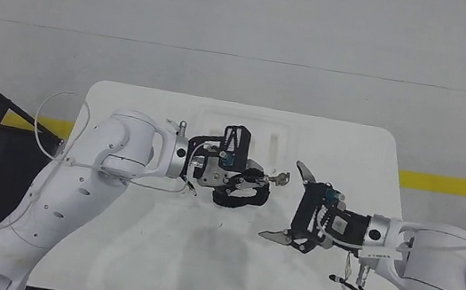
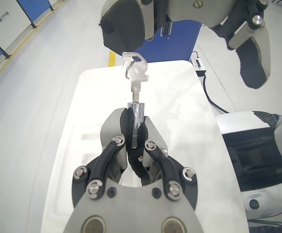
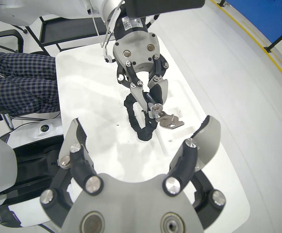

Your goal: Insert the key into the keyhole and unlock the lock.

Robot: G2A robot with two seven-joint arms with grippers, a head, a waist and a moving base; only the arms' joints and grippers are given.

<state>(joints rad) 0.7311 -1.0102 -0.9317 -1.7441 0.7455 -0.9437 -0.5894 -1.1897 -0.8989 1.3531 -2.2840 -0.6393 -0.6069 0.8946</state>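
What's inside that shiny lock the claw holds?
A key sits in the lock, head sticking out. Its tip is hidden inside; the left gripper covers the lock's base.

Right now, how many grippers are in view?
2. The left gripper is shut on the lock; the right gripper is open, empty, facing the key.

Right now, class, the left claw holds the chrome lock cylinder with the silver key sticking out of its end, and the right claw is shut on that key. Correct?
No. The right claw is open, clear of the silver key, as the right wrist view shows. The left claw does hold the chrome lock cylinder with the key sticking out of its end.
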